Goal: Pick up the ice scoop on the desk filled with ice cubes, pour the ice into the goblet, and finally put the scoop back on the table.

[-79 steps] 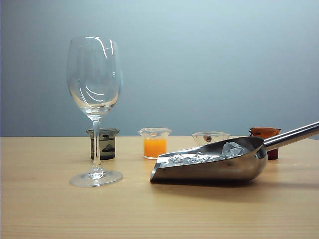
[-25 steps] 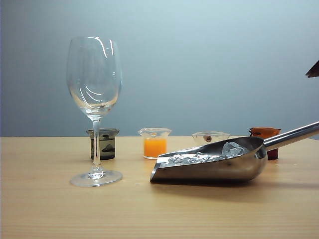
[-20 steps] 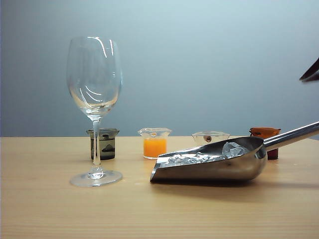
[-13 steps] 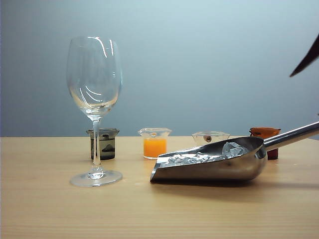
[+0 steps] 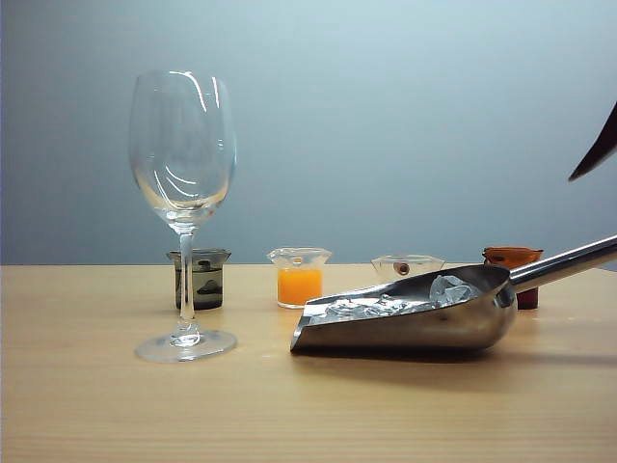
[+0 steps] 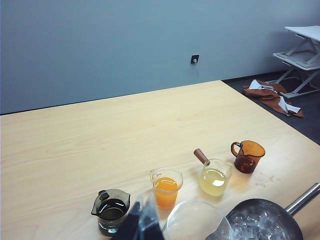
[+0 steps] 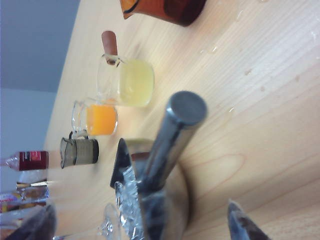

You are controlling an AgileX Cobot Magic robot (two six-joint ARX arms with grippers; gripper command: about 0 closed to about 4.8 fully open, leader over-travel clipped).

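The steel ice scoop lies on the desk with ice cubes in its bowl, its handle rising to the right. The empty goblet stands upright to its left. My right gripper is open, its fingers wide apart on either side of the handle end without touching it. In the exterior view only one dark finger shows, above the handle. My left gripper hangs shut above the goblet rim and the scoop, holding nothing.
Behind the scoop stands a row of small beakers: a dark one, an orange one, a pale one and an amber one. Water drops lie on the desk near the amber beaker.
The right gripper has opened wide, and its finger has come further into the exterior view and dropped toward the handle. Scoop and goblet have not moved; the left arm has risen.
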